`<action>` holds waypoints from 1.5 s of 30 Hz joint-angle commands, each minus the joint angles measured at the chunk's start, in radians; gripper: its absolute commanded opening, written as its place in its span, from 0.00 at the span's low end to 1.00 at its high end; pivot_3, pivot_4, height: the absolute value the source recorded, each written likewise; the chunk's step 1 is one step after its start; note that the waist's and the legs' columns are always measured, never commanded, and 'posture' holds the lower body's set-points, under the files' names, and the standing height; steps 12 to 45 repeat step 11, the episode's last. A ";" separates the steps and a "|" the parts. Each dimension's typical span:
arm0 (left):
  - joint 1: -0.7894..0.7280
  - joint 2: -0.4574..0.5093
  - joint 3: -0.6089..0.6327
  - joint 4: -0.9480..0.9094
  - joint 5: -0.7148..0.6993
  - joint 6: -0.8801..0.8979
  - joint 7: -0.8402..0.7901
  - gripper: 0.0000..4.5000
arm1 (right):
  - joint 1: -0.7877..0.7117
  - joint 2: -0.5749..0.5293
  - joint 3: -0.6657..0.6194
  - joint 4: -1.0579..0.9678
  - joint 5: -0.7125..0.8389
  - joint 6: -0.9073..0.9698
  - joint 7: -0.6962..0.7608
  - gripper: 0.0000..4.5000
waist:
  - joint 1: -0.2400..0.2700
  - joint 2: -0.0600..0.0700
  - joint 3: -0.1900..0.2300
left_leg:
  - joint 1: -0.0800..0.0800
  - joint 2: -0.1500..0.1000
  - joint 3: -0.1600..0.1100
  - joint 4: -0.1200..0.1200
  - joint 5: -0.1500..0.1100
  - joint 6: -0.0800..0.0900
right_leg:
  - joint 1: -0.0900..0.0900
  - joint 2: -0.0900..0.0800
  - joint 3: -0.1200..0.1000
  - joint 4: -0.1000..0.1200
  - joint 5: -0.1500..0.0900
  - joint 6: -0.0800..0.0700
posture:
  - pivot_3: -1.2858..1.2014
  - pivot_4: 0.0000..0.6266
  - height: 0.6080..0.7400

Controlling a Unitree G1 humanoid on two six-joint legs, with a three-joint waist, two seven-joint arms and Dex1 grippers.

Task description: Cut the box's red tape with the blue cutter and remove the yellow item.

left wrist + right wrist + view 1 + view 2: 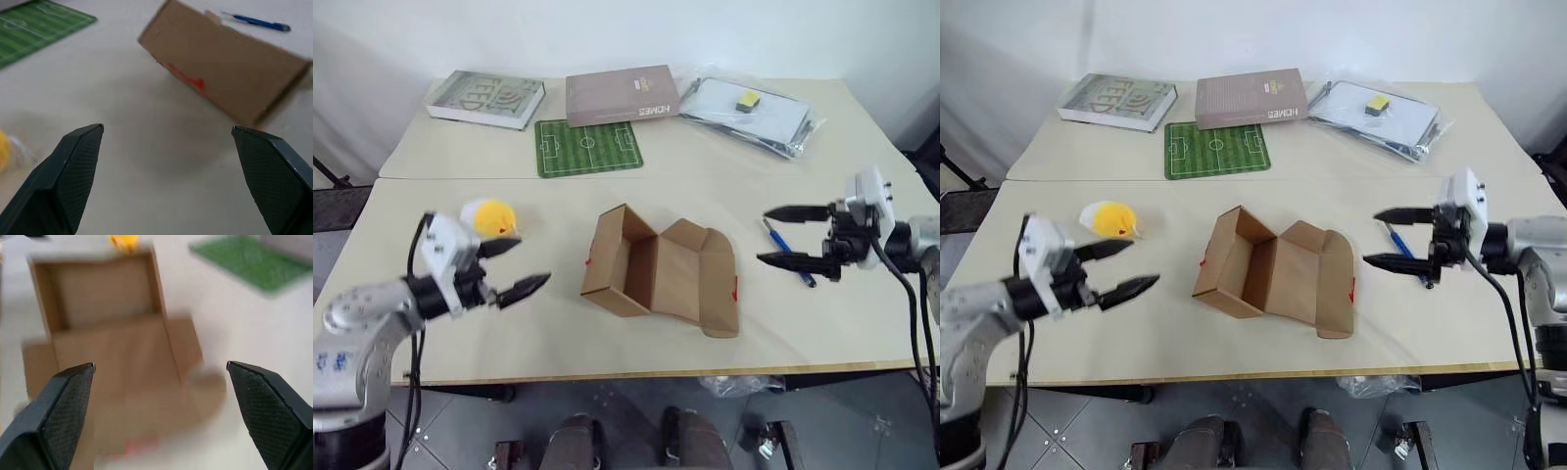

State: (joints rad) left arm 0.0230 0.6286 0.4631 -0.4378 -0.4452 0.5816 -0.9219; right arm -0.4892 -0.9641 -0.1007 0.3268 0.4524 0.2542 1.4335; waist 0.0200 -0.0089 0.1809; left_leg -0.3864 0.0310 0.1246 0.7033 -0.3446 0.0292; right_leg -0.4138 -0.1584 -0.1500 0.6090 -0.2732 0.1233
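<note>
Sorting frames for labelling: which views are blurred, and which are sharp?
Right wrist view: brown cardboard box and green mat smeared. Left wrist view: box softly blurred, slim blue cutter still readable. Both eye views: sharp, evenly lit, fluffy yellow ball clear.

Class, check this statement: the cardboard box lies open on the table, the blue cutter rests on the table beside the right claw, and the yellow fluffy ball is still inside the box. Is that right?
Not quite. The yellow fluffy ball is not inside the cardboard box; it lies on the table near the left claw, as the right eye view shows. The rest holds: the box lies open and the blue cutter rests beside the right claw.
</note>
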 commanded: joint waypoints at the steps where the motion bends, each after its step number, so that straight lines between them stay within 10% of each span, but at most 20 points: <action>1: 0.097 -0.001 0.029 0.041 0.025 -0.188 -0.048 0.99 | 0.019 -0.039 0.003 0.097 -0.075 -0.121 0.052 1.00 | 0.000 0.001 0.000 | 0.001 0.000 0.000 0.000 0.000 0.000 | 0.000 0.000 0.000 0.000 0.000 0.000 | 0.52 0.24 1.00; 45: 0.173 -0.011 -0.027 0.108 0.005 -0.300 -0.047 0.99 | 0.129 0.029 -0.042 0.065 -0.073 -0.118 -0.058 1.00 | -0.005 0.002 -0.001 | 0.001 0.003 -0.001 -0.001 0.000 0.000 | 0.000 -0.003 0.000 0.001 0.000 -0.001 | 0.52 0.24 1.00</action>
